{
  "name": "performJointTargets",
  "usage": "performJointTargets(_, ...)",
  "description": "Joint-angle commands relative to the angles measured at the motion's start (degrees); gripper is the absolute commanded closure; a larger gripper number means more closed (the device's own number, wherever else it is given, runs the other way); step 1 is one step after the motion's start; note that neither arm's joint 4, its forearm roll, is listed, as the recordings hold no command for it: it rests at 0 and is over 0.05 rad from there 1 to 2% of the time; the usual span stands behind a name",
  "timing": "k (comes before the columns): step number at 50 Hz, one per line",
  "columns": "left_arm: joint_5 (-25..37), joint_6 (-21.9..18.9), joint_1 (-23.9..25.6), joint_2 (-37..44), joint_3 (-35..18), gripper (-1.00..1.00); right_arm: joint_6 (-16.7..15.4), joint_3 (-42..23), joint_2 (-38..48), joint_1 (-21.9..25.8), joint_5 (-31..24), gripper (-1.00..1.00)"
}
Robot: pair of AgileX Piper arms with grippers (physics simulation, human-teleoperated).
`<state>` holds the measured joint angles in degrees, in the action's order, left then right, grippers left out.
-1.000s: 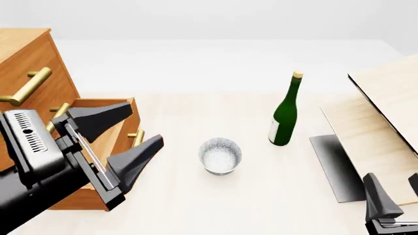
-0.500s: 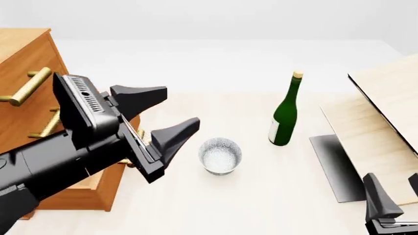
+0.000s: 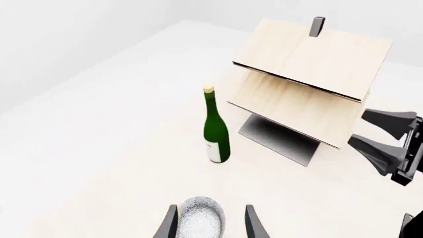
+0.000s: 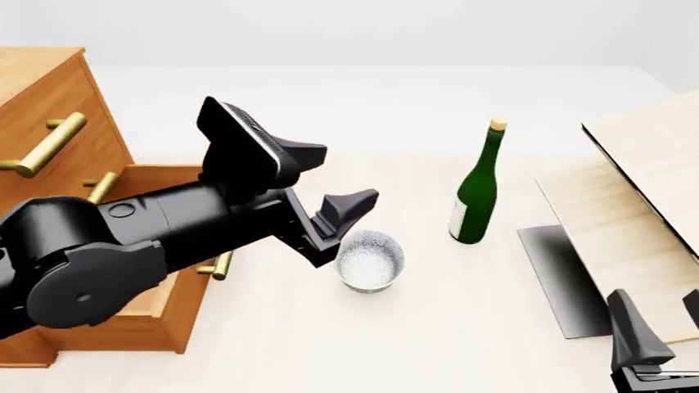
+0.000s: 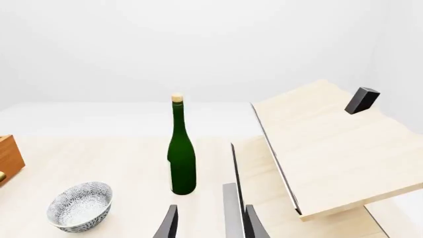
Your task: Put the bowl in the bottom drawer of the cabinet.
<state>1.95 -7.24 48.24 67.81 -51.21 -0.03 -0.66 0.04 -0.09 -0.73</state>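
Table (image 4: 437, 327) | left hand (image 4: 340, 192) spread, moved from bottom drawer (image 4: 164, 303) to bowl (image 4: 368, 260)

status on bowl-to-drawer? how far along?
Done: the bottom drawer of the cabinet is pulled open. In hand: the left gripper, jaws open, is beside the bowl, not yet gripping; it sits on the table. Left: grasp, lift, place in drawer. The right gripper is idle, open.
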Motion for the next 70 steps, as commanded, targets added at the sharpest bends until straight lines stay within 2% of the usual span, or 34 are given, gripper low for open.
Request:
performJointTargets(1, 4.5, -0.3, -0.4, 4.3, -3.8, -1.0, 0.0, 0.0, 0.0, 0.0, 0.0, -1.0)
performJointTargets(3, 5.6, -0.8, -1.1, 5.0, -4.6, -1.0, 0.0, 0.0, 0.0, 0.0, 0.0, -1.0)
performJointTargets(14, 9.1, 2.2, -0.4, 9.0, -8.4, -1.0, 0.0, 0.0, 0.0, 0.0, 0.0, -1.0)
performJointTargets(22, 11.7, 5.0, 0.4, 12.1, -11.9, -1.0, 0.0, 0.0, 0.0, 0.0, 0.0, -1.0)
performJointTargets(23, 12.2, 6.4, 0.6, 12.6, -12.4, -1.0, 0.0, 0.0, 0.0, 0.0, 0.0, -1.0)
performJointTargets(26, 12.4, 5.5, 0.1, 13.1, -12.7, -1.0, 0.0, 0.0, 0.0, 0.0, 0.0, -1.0)
performJointTargets(27, 13.0, 6.9, 0.3, 13.8, -13.5, -1.0, 0.0, 0.0, 0.0, 0.0, 0.0, -1.0)
performJointTargets(38, 16.9, 7.3, -0.8, 18.1, -18.4, -1.0, 0.0, 0.0, 0.0, 0.0, 0.0, -1.0)
performJointTargets(45, 20.0, 5.7, -1.5, 21.7, -22.1, -1.0, 0.0, 0.0, 0.0, 0.0, 0.0, -1.0)
performJointTargets(57, 21.0, 5.5, -2.7, 25.9, -24.0, -1.0, 0.0, 0.0, 0.0, 0.0, 0.0, -1.0)
performJointTargets(66, 20.7, 5.3, -1.8, 28.1, -24.0, -1.0, 0.0, 0.0, 0.0, 0.0, 0.0, -1.0)
performJointTargets(69, 20.3, 5.7, -2.0, 30.3, -24.5, -1.0, 0.0, 0.0, 0.0, 0.0, 0.0, -1.0)
performJointTargets(70, 20.2, 6.9, -2.0, 35.0, -26.0, -1.0, 0.0, 0.0, 0.0, 0.0, 0.0, -1.0)
